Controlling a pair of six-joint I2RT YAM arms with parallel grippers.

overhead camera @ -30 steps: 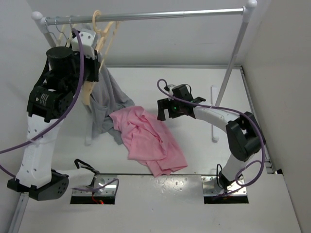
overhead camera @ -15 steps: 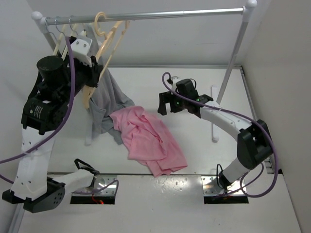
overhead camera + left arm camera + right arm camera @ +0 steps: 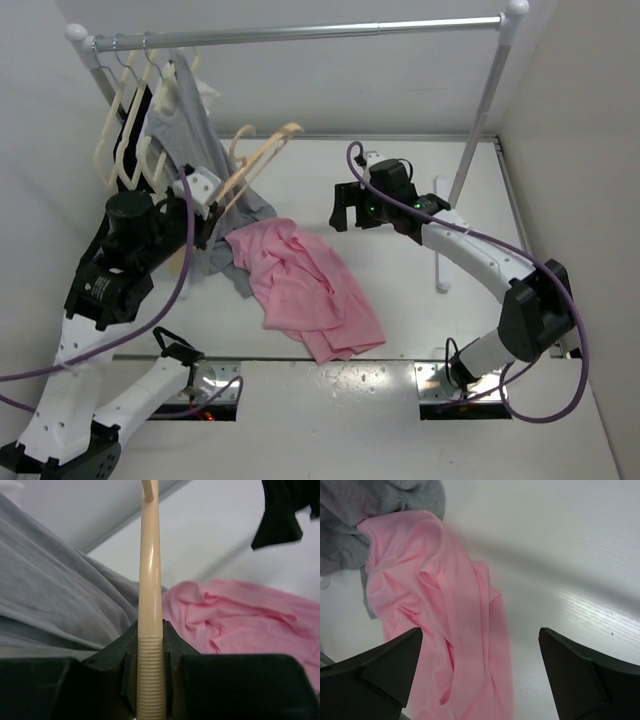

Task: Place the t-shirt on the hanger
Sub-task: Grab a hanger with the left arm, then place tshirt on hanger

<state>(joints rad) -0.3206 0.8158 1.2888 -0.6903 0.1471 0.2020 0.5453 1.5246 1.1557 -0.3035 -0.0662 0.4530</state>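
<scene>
The light pink t-shirt (image 3: 305, 285) lies crumpled on the white table, mid-left. It also shows in the left wrist view (image 3: 240, 615) and the right wrist view (image 3: 445, 630). The peach-tan hanger (image 3: 262, 155) is off the rail and tilted over the table, above the shirt's far-left edge. My left gripper (image 3: 212, 198) is shut on one hanger arm; in the left wrist view the ribbed bar (image 3: 151, 580) sits clamped between the jaws of the gripper (image 3: 151, 672). My right gripper (image 3: 355, 222) is open and empty, hovering just beyond the shirt's far right edge. In its own view the gripper (image 3: 480, 675) is above the shirt.
A grey sleeveless garment (image 3: 185, 120) hangs from the metal rail (image 3: 330, 32) and drapes onto the table next to the shirt (image 3: 365, 510). Cream-white hangers (image 3: 125, 140) hang at the rail's left end. The rail's right post (image 3: 480, 110) stands behind my right arm.
My left arm has come down from the rail with the hanger, which now tilts over the table near the shirt. My right gripper has moved slightly farther and to the right.
</scene>
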